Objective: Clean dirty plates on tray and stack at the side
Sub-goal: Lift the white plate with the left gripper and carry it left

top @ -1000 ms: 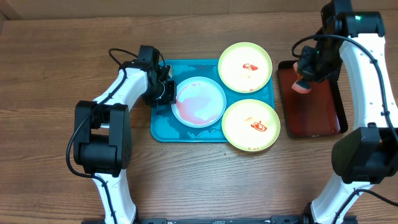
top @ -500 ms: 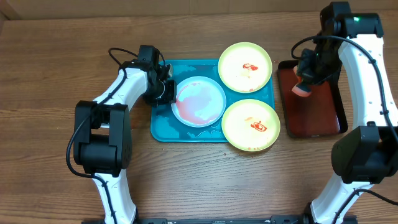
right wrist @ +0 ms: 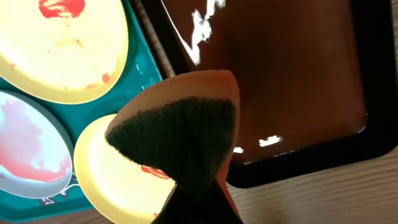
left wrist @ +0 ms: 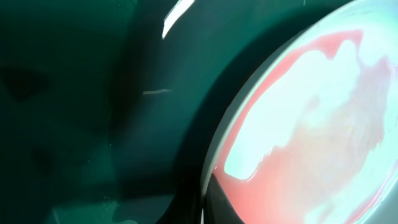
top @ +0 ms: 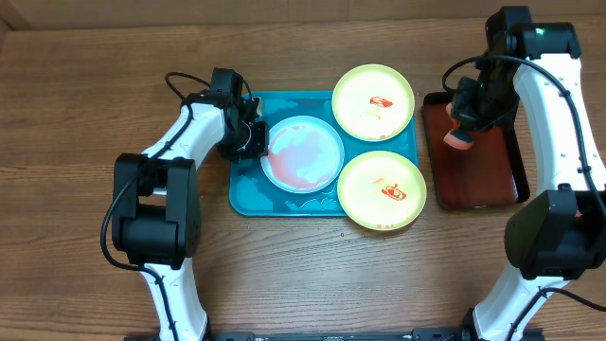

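Three plates, all dirty and all on the teal tray point(top: 248, 194) mid-table: blue-white plate point(top: 303, 153) at the left-centre with a pink-red film smeared across it, far yellow-green plate point(top: 373, 101) on the far right corner, and near yellow-green plate point(top: 382, 189) overhanging the near right corner, each yellow one with a red smear at the centre. Nothing is stacked at the side yet, so judged at the very start. Change over the last second: the sponge point(top: 458, 139) drifts a little nearer and seemingly lower over the dark-red tray point(top: 478, 175), while the plates and the left arm do not move. This likely means the sponge is being brought round for a first wipe, not yet touching any plate. The right gripper point(top: 462, 128) is clamped on the sponge, dark scrub face toward the wrist camera, with the arm reaching in from the far right. The left gripper point(top: 254, 140) sits low at the blue-white plate's left rim, its arm stretched across the tray's left edge. The wrist view shows the dark fingertips at the plate's rim, but cannot tell whether it grips the rim.
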You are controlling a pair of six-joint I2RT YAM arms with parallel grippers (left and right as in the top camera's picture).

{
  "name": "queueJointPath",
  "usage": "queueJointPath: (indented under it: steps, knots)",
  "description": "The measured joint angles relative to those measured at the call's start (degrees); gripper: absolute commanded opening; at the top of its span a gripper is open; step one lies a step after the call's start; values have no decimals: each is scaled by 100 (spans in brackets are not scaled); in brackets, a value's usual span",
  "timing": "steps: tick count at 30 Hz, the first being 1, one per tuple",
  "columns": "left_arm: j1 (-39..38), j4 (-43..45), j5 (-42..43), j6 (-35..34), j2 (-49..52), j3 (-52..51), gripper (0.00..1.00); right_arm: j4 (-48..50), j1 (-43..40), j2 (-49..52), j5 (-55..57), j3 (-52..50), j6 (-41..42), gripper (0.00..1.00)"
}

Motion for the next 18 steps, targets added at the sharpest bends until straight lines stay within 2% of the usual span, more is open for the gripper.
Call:
queueJointPath:
  steps: [5, 11, 18]
  knots:
    - [0, -155, -74, 0, -13, 33, 4, 68, 0, 0, 0, 0, 0, 4]
    - [2, -627, -811, 9, -210, 44, 4, 151, 0, 0, 2, -4, -2, 4]
    - [0, -673, -1464, 22, -887, 42, 4, 173, 0, 0, 0, -4, 0, 4]
